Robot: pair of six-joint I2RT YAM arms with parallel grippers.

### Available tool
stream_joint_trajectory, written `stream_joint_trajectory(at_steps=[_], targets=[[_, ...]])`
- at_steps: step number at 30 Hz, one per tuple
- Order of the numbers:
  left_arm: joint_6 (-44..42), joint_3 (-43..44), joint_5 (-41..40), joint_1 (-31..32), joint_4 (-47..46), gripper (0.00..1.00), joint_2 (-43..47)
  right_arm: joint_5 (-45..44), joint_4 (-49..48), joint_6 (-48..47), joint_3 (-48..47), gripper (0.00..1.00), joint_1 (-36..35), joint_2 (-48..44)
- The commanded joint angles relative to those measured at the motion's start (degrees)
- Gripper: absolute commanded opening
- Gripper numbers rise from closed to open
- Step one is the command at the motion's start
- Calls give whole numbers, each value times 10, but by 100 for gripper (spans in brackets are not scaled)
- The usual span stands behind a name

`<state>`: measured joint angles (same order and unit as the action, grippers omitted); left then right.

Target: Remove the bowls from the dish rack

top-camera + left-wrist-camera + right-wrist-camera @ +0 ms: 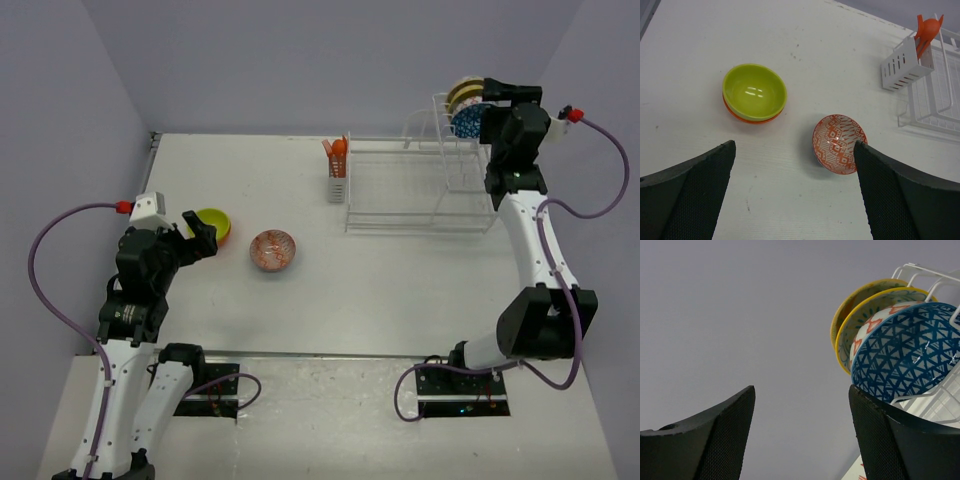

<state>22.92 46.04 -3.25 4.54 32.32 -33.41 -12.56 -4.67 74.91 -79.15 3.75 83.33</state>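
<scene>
A lime-green bowl [213,224] [754,91] sits nested on an orange one on the table at the left. An orange-red patterned bowl [273,249] [839,143] sits to its right. My left gripper [199,236] [795,175] is open and empty above the table near both. The white dish rack [420,190] stands at the back right. Its tall slotted section holds a blue patterned bowl [465,122] [910,356], a cream bowl [871,322] and yellow-rimmed bowls [463,93] [860,302] on edge. My right gripper [801,405] is open and empty, just right of the blue bowl.
The cutlery basket [337,180] [905,65] on the rack's left end holds orange utensils [336,150] [927,29]. The rack's low flat section [935,100] lies between basket and slotted section. Purple walls close the table at the back and sides.
</scene>
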Motion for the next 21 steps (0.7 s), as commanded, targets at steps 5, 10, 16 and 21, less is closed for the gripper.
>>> stream_joint_trajectory(at_steps=[5, 10, 16, 21], targets=[[0, 8, -23, 2, -3, 100, 1, 9, 4, -8, -31, 70, 9, 39], [3, 9, -31, 6, -1, 100, 2, 4, 9, -9, -43, 63, 12, 54], [5, 11, -39, 8, 3, 100, 4, 1, -3, -8, -43, 55, 16, 67], [5, 12, -41, 9, 4, 100, 4, -1, -18, -10, -43, 46, 20, 81]])
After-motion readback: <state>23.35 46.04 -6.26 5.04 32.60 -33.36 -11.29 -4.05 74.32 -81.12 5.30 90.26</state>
